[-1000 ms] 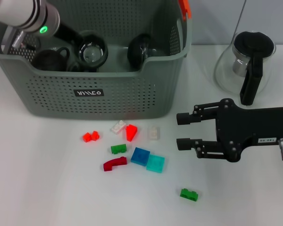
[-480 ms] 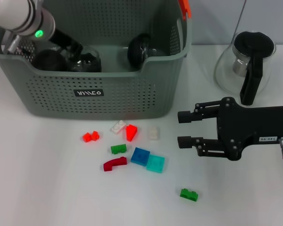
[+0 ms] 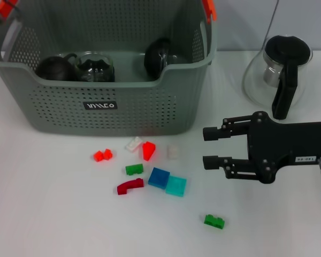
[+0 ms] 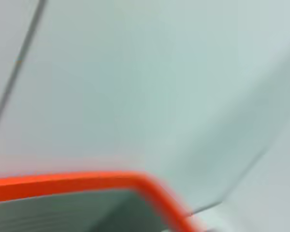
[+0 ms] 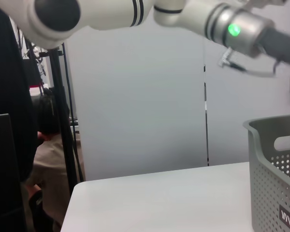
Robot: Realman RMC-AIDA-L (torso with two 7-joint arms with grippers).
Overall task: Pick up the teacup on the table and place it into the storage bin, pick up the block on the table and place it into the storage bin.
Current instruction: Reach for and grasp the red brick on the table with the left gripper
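The right pincer (image 3: pixel 207 147) hovers well above the white surface (image 3: pixel 53 214) with its two black fingers (image 3: pixel 216 132) spread apart and holding nothing, both pointing toward the robot's left. Just beyond the fingertips, apart from them, a small pale translucent block (image 3: pixel 173 151) lies on the surface, closest of the scattered pieces. Farther along the same line lie a red wedge block (image 3: pixel 148 150) and a white block (image 3: pixel 133 144), touching or nearly so, then a pair of small orange-red blocks (image 3: pixel 102 155). Nearer the robot sit a green block (image 3: pixel 134 169), a dark red curved block (image 3: pixel 130 186), a blue square block (image 3: pixel 159 178) and a cyan square block (image 3: pixel 176 186) with its corner against the blue one; a second green block (image 3: pixel 214 220) lies alone, well apart, with its long axis roughly across the view. Nothing stands between the pincer and the pale block. Behind the blocks stands the storage bin (image 3: pixel 112 110), grey and perforated, with an orange clip (image 3: pixel 209 9) on its rim; inside it a clear glass teacup (image 3: pixel 93 67) stands upright between a dark round cup (image 3: pixel 53 68) and another dark cup (image 3: pixel 159 55) lying tilted. A glass teapot (image 3: pixel 281 75) with a black lid and handle stands beyond the right arm, beside the bin. The left pincer is out of the head view; its wrist camera shows only an orange bin edge (image 4: pixel 87 182) close by, and its own fingers cannot be made out.
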